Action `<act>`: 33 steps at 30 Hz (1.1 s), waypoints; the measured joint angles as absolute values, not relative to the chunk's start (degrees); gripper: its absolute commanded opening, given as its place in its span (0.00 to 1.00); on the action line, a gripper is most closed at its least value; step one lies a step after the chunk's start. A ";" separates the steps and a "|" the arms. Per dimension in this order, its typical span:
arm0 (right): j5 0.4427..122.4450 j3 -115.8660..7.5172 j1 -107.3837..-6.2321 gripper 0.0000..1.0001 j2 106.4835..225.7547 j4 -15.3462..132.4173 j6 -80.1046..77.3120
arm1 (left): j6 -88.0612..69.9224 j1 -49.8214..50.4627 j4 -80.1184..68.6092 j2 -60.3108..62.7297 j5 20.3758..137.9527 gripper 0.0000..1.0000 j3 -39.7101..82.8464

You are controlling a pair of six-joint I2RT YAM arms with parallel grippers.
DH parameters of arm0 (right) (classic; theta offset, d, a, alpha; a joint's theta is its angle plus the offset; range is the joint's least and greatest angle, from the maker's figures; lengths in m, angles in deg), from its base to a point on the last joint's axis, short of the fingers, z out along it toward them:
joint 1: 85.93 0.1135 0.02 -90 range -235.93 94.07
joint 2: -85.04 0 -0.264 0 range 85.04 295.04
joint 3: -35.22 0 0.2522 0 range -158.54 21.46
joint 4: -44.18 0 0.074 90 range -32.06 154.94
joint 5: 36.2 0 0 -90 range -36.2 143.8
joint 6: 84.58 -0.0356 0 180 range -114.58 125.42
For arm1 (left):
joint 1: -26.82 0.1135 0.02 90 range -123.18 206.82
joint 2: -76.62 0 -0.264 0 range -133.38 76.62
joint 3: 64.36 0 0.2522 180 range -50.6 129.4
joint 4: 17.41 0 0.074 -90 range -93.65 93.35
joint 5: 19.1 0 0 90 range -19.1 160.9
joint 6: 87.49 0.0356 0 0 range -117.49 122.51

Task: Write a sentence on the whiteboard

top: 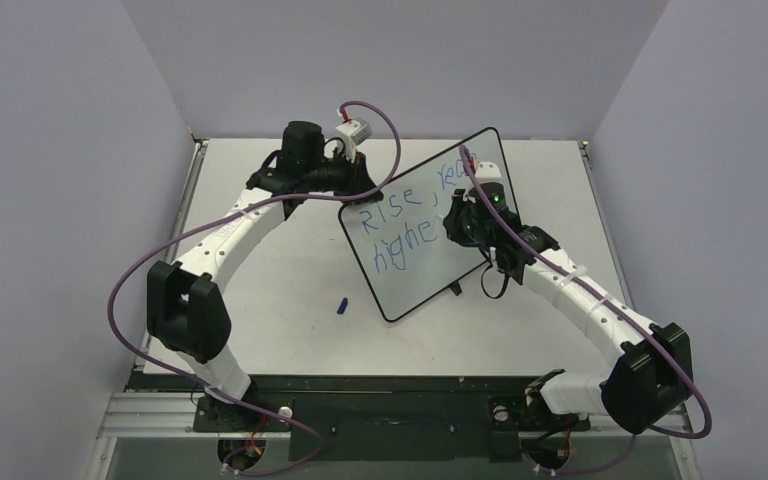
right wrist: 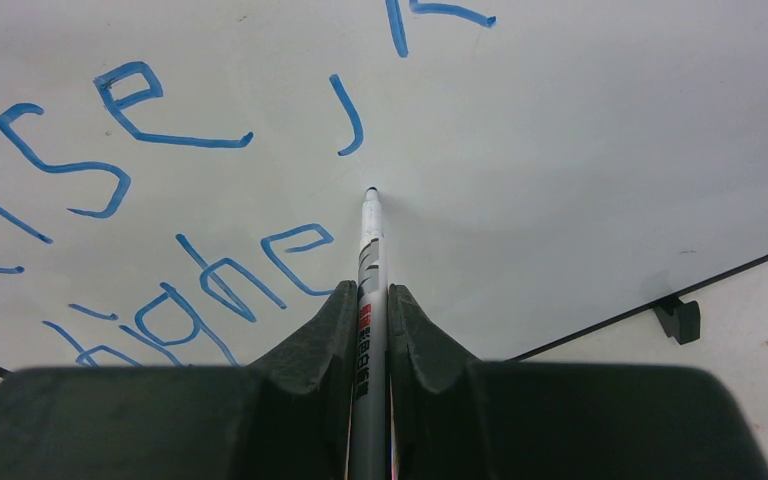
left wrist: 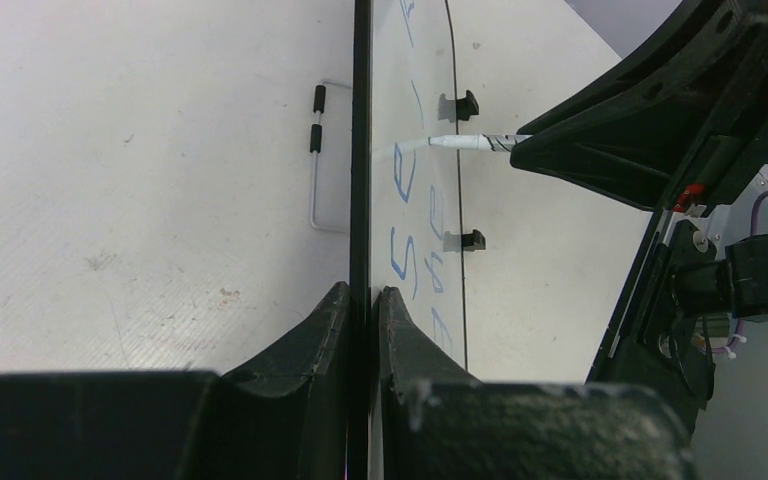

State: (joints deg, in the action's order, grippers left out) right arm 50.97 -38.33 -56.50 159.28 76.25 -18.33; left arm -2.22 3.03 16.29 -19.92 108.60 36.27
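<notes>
Whiteboard [top: 420,275] sits centre-right of the top view on the pale tabletop [top: 280,300], turned at an angle, one corner toward the far wall. White face, thin black frame.

Left fingers [top: 352,200] closed on the board's left edge; in the left wrist view they [left wrist: 365,295] pinch the black frame from both sides, at lower centre of the frame.

Right fingers [top: 457,222] over the board's right half, clamped on a white marker [right wrist: 368,250]. Marker tip meets the board face just below the comma.

Sentence [top: 400,225] in blue, two lines: "Rise," then more letters partly hidden behind the right arm; below it "highe".

Black foot [right wrist: 678,320] on the board's edge, lower right of the right wrist view.

Small blue piece [top: 342,305] on the tabletop, just left of the board's near corner.
</notes>
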 measured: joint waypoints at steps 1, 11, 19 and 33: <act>51.08 -38.33 -56.57 0.00 159.30 76.20 -18.33 | -2.22 3.03 16.29 -19.92 108.57 0.00 36.27; 51.23 -36.12 -56.66 0.00 158.77 74.17 -18.39 | -2.20 3.05 16.51 -19.92 108.01 0.00 36.27; 51.13 -32.23 -56.77 0.00 156.98 74.02 -18.83 | -2.22 3.05 16.53 -19.92 108.03 0.00 36.27; 51.21 -28.87 -56.77 0.00 155.41 74.26 -19.47 | -2.27 3.03 16.47 -19.92 108.29 0.00 36.27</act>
State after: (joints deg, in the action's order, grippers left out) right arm 51.21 -28.87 -56.77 155.41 74.26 -19.47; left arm -2.27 3.03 16.47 -19.92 108.29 36.27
